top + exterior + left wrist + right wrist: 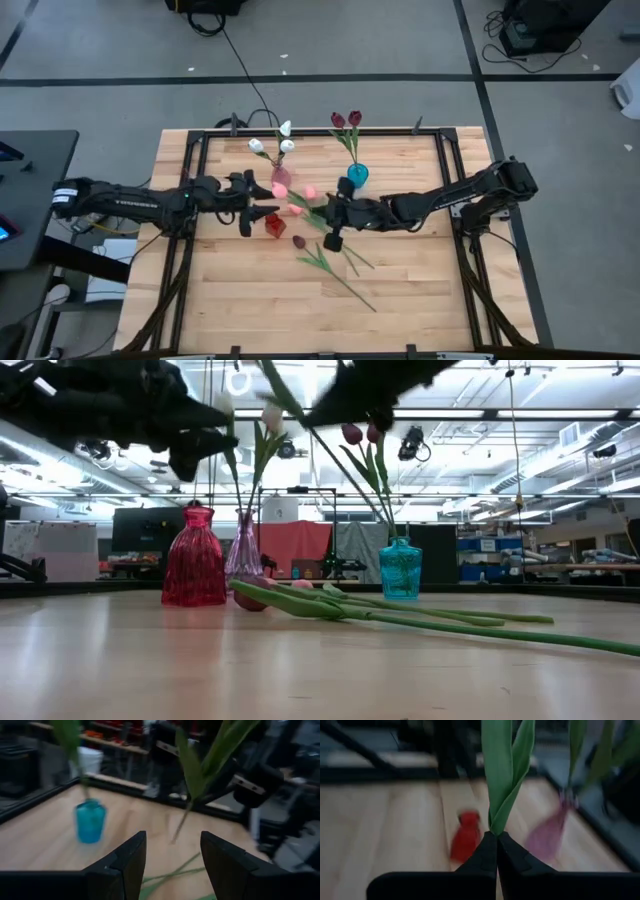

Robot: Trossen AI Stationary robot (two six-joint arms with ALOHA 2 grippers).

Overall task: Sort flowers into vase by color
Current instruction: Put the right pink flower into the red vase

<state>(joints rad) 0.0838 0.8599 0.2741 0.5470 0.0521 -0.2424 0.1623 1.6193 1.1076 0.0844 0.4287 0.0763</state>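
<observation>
1. Nearest, lower centre of the high view: loose flowers (330, 265) lying flat on the wooden table (420, 300), stems running diagonally toward lower right; one dark maroon head (299, 241) at their upper-left end.
2. Mid-frame, right of centre: right gripper (333, 221) raised above the table, jaws pressed together on the stem of a pink flower (297, 204). Right wrist view: stem and leaves (502, 775) rising straight out of the shut fingertips, long axis in line with the fingers.
3. Mid-frame, left of centre: left gripper (262, 204) facing the right one, jaws spread and empty. Left wrist view: held stem (181, 822) hanging just beyond the gap between the fingers (125, 862), crossing it roughly upright.
4. Between the grippers: red vase (275, 225), empty, just below the left gripper.
5. Farther: pink vase (281, 179) holding white flowers (284, 129); blue vase (356, 175) holding maroon flowers (345, 119).
6. Judged: a handover or a drop into the red vase; left gripper nearer to the vase.
</observation>
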